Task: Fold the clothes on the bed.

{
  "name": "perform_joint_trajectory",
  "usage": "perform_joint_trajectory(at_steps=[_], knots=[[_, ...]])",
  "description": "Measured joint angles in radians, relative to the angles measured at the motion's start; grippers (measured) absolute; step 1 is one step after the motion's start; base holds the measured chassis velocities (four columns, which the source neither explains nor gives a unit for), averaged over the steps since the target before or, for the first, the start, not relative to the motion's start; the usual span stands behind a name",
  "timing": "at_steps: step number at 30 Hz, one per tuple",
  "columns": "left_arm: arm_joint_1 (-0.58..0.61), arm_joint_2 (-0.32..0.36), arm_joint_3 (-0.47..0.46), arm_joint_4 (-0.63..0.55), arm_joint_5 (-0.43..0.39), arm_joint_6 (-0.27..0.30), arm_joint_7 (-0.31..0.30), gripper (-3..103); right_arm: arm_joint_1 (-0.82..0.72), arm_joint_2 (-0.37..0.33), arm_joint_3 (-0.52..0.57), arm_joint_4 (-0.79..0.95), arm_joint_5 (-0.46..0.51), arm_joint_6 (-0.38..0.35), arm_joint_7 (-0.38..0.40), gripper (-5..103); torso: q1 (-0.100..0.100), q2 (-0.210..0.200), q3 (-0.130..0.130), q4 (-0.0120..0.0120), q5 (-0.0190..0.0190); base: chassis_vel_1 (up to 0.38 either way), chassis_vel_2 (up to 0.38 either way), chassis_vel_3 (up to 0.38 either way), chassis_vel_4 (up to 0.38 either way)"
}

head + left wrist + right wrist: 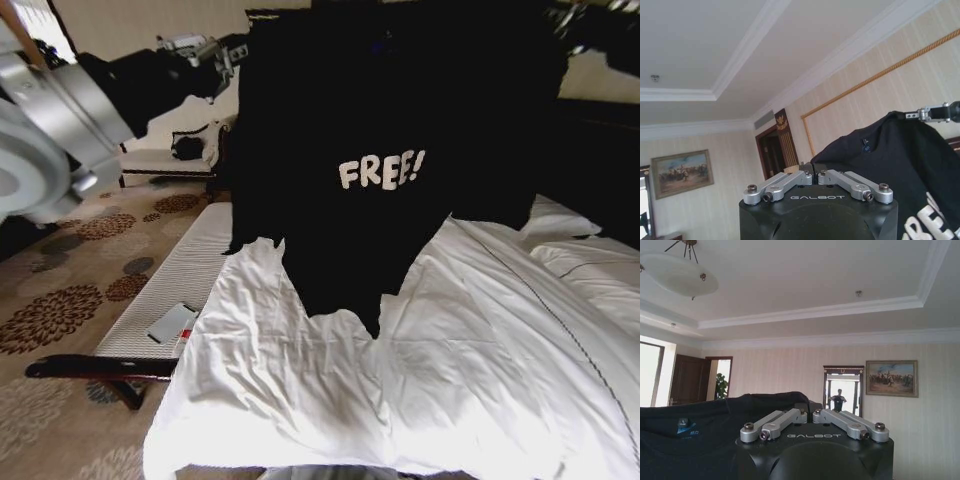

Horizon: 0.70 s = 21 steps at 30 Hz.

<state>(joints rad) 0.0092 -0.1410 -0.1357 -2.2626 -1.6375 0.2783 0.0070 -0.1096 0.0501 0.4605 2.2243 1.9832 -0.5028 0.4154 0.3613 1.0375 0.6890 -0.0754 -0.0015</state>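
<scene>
Black T-shirt (400, 130) is held up in the air over the bed (480, 370), spread wide, hem hanging down to the white duvet at 6 o'clock of the shirt. White "FREE!" lettering is read across the chest. A small blue neck tag with "L" is seen at the collar in the right wrist view. "GALBOT" is printed on both wrist housings.

Left gripper (815, 172): jaws closed on a shirt shoulder, fabric pinched at the tips. Right gripper (807, 410): jaws closed on the other shoulder, dark fabric bunched at the tips. Both are raised high, at 10 and 2 o'clock of the shirt in the head view.

The duvet is wrinkled; pillows (590, 260) lie at 3 o'clock. A pale cushioned bench (180, 290) runs beside the bed at 9 o'clock, with a flat pale object (170, 323) on it. Patterned carpet (70, 300) lies beyond it. A framed painting (891, 378) and a ceiling lamp (677, 272) are seen. Open duvet is left below the shirt toward 6 o'clock.
</scene>
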Motion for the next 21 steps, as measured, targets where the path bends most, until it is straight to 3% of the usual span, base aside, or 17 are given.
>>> perform_joint_trajectory(at_steps=[3,5,7,9,10,12,13,15,16,20,21], knots=[[0.074,0.106,-0.100,-0.044,-0.070,-0.015,0.000,0,0.031,-0.029,0.019,0.047,0.120,-0.047,0.093,0,0.000,0.000,0.000,0.0007,0.0017,0.000,0.000,0.000,0.000],[0.083,0.117,-0.118,-0.057,-0.094,-0.007,0.000,0,0.036,-0.034,0.021,0.060,0.157,-0.068,0.128,0,0.000,0.000,0.000,0.0004,0.0018,0.000,0.000,0.000,0.000],[0.116,0.125,-0.128,-0.081,-0.116,0.010,0.000,0,0.022,-0.023,0.015,0.093,0.201,-0.117,0.206,0,0.000,0.000,0.000,-0.0014,0.0019,0.000,0.000,0.000,0.000],[0.174,0.119,-0.126,-0.092,-0.104,0.019,0.000,0,-0.029,0.013,0.007,0.116,0.197,-0.134,0.269,0,0.000,0.000,0.000,-0.0009,0.0019,0.000,0.000,0.000,0.000],[0.229,0.099,-0.123,-0.095,-0.075,0.027,0.000,0,-0.097,0.055,0.011,0.123,0.145,-0.138,0.301,0,0.000,0.000,0.000,0.0002,0.0019,0.000,0.000,0.000,0.000],[0.259,0.084,-0.121,-0.095,-0.053,0.032,0.000,0,-0.131,0.073,0.012,0.122,0.110,-0.138,0.305,0,0.000,0.000,0.000,0.0003,0.0014,0.000,0.000,0.000,0.000],[0.318,0.045,-0.110,-0.093,0.001,0.042,0.000,0,-0.227,0.118,0.012,0.113,0.011,-0.134,0.301,0,0.001,0.000,0.001,0.0005,0.0009,0.000,0.000,0.000,0.000],[0.417,-0.040,-0.069,-0.067,0.119,0.062,0.000,0,-0.390,0.204,-0.006,0.068,-0.165,-0.116,0.255,0,0.001,-0.001,0.001,0.0001,0.0016,0.000,0.000,0.000,0.000],[0.417,-0.040,-0.069,-0.067,0.119,0.062,0.000,0,-0.390,0.204,-0.006,0.068,-0.165,-0.116,0.255,0,0.001,-0.001,0.001,0.0001,0.0016,0.000,0.000,0.000,0.000],[0.498,-0.190,0.067,0.037,0.297,0.078,0.000,0,-0.568,0.319,-0.058,-0.068,-0.448,-0.051,0.116,0,0.001,-0.001,0.001,-0.0003,0.0016,0.000,0.000,0.000,0.000],[0.498,-0.190,0.067,0.037,0.297,0.078,0.000,0,-0.568,0.319,-0.058,-0.068,-0.448,-0.051,0.116,0,0.001,-0.001,0.001,-0.0003,0.0016,0.000,0.000,0.000,0.000]])
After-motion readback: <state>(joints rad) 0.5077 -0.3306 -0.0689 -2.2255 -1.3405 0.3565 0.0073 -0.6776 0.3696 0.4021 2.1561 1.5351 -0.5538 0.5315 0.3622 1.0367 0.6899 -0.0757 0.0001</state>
